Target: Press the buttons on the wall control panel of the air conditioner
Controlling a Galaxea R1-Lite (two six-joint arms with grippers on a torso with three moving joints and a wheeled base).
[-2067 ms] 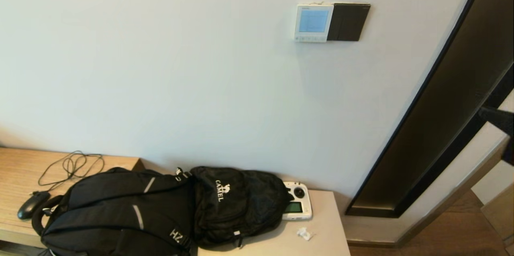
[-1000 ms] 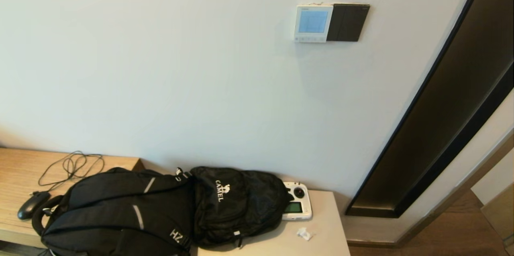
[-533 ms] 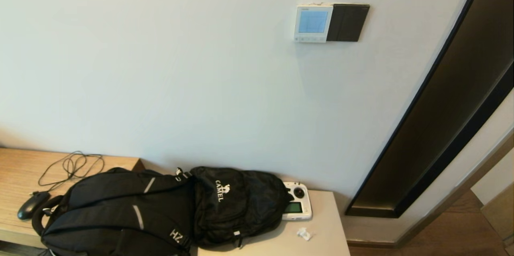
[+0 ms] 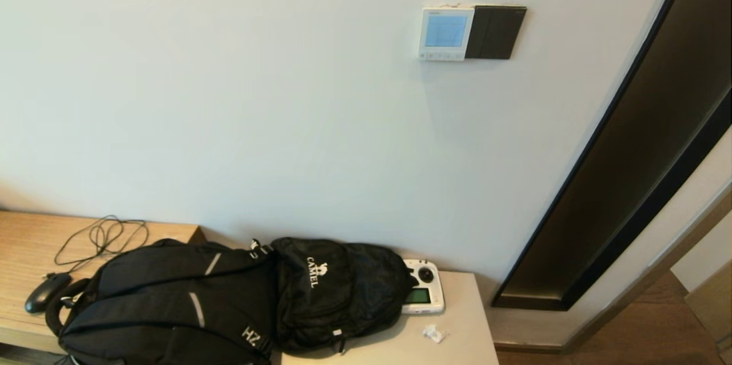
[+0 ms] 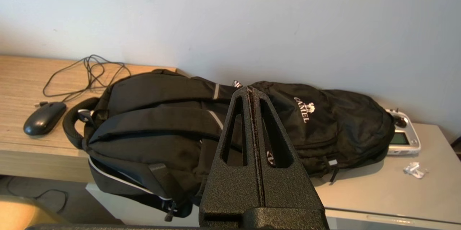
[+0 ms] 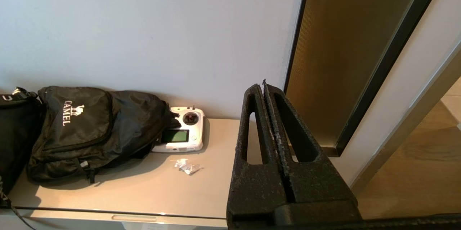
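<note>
The white square wall control panel (image 4: 445,33) hangs high on the wall with its screen lit blue. Its row of tiny white buttons (image 4: 441,56) runs along the bottom edge. Neither arm shows in the head view. My left gripper (image 5: 251,91) is shut and empty, low down, facing the black backpacks. My right gripper (image 6: 262,87) is shut and empty, low down, in front of the beige table's right end and the dark wall niche. The panel shows in neither wrist view.
A glossy black switch plate (image 4: 495,32) adjoins the panel's right side. Two black backpacks (image 4: 229,296), a white handheld controller (image 4: 424,294) and a paper scrap (image 4: 433,333) lie on the beige table (image 4: 457,348). A mouse (image 4: 44,292) and cable lie on the wooden shelf. A dark niche (image 4: 629,165) stands to the right.
A dark arm part that showed at the head view's right edge 2.1 s ago has dropped out of view. Nothing else has moved.
</note>
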